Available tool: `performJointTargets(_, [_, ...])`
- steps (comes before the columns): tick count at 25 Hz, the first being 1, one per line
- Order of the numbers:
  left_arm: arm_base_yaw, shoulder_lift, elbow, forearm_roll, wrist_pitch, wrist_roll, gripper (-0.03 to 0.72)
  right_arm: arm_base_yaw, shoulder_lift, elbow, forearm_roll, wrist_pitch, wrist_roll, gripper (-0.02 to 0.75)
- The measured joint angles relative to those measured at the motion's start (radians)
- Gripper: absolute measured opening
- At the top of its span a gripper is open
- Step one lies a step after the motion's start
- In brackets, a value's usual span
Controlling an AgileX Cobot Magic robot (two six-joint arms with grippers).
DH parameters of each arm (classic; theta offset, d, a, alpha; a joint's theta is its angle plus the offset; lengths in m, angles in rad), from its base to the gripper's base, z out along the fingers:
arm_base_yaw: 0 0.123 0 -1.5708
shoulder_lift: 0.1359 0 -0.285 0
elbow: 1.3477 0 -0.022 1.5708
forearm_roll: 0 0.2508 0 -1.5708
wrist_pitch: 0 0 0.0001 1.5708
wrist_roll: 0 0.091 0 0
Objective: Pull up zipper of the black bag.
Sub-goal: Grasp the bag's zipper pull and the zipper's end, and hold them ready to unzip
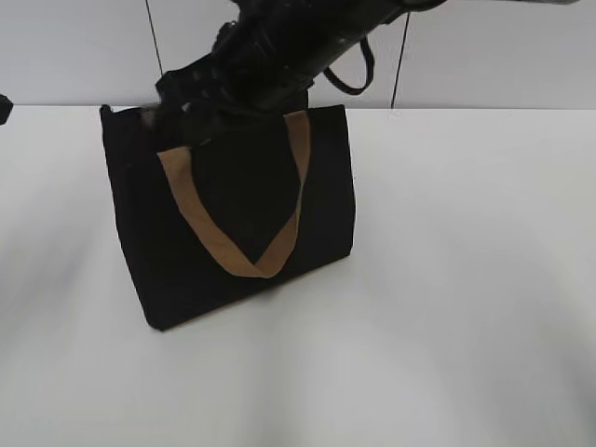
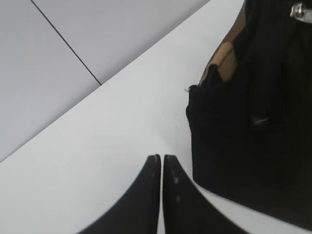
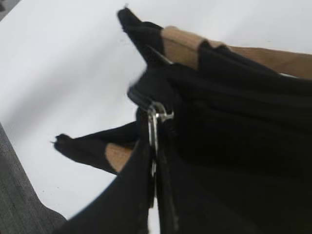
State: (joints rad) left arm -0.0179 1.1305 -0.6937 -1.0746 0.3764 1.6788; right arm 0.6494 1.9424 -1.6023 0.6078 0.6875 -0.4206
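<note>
The black bag (image 1: pixel 233 214) stands upright on the white table, a tan handle (image 1: pixel 191 219) hanging down its front. My right arm reaches over the bag's top toward its left end, and the right gripper (image 1: pixel 177 101) sits there. In the right wrist view the right gripper (image 3: pixel 155 146) is shut on the small silver zipper pull (image 3: pixel 154 119), at the end of the bag (image 3: pixel 234 126) where the top edge spreads open. My left gripper (image 2: pixel 162 158) is shut and empty, high over the table just beside the bag's end (image 2: pixel 243 136).
The white table (image 1: pixel 466 307) spreads around the bag on all sides. A light panelled wall (image 1: pixel 74 47) stands right behind it. A black cable loop (image 1: pixel 358 79) hangs off the right arm above the bag's right corner.
</note>
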Motion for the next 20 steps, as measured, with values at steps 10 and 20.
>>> performJointTargets(10, [0.032,0.003,0.003,-0.023,0.087,-0.023,0.0,-0.042,-0.001,-0.053,0.001,0.09,-0.005,-0.01])
performJointTargets(20, [0.032,0.1,0.005,-0.225,0.269,0.141,0.292,-0.042,-0.001,-0.053,0.096,0.11,-0.092,-0.01])
